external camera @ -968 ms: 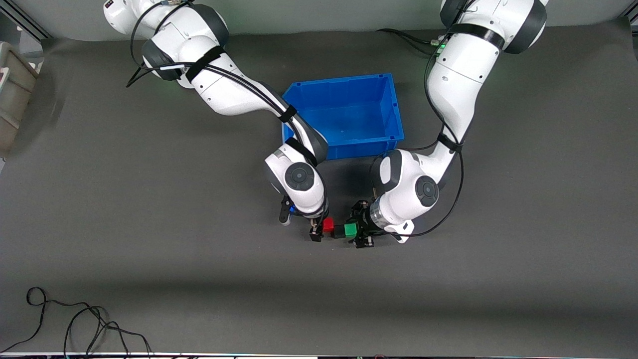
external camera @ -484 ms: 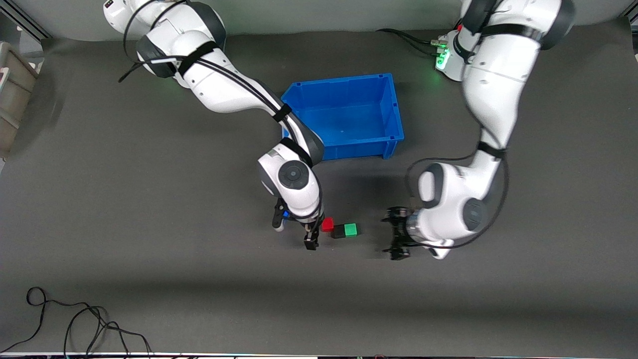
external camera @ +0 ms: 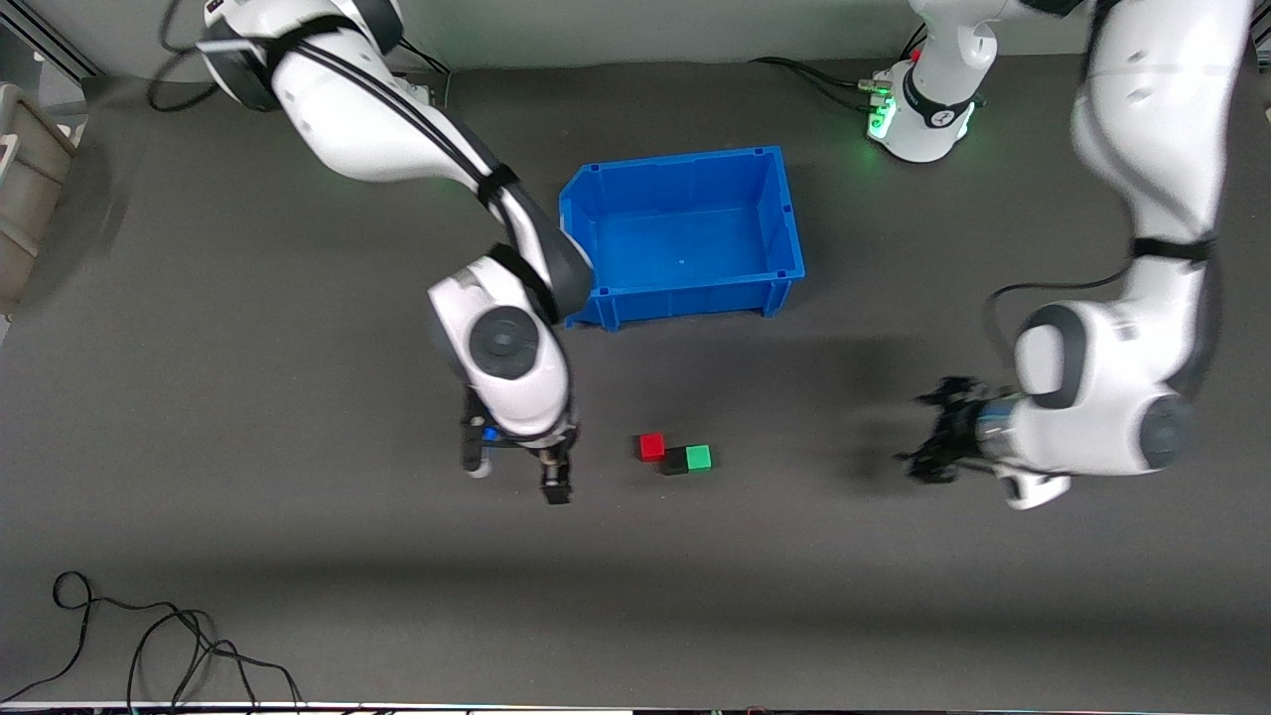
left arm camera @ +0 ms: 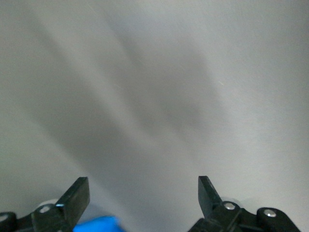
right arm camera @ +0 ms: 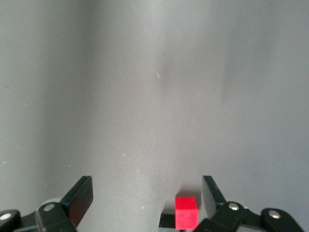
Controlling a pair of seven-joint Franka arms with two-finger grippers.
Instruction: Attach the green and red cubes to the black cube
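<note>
The red cube (external camera: pixel 651 446), black cube (external camera: pixel 676 461) and green cube (external camera: pixel 699 456) lie touching in a row on the grey table, the black one in the middle. My right gripper (external camera: pixel 552 483) is open and empty over the table, apart from the row toward the right arm's end. Its wrist view (right arm camera: pixel 146 188) shows the red cube (right arm camera: pixel 186 211) and part of the black cube (right arm camera: pixel 166 221) by one fingertip. My left gripper (external camera: pixel 929 433) is open and empty over bare table toward the left arm's end. Its wrist view (left arm camera: pixel 143 186) shows no cube.
An empty blue bin (external camera: pixel 685 159) stands farther from the front camera than the cubes. A black cable (external camera: pixel 149 636) lies at the near edge toward the right arm's end. A grey box (external camera: pixel 20 199) sits at that end's table edge.
Both grippers have drawn away from the cube row, the left toward the left arm's end and the right toward the right arm's end. The three cubes stay joined in place.
</note>
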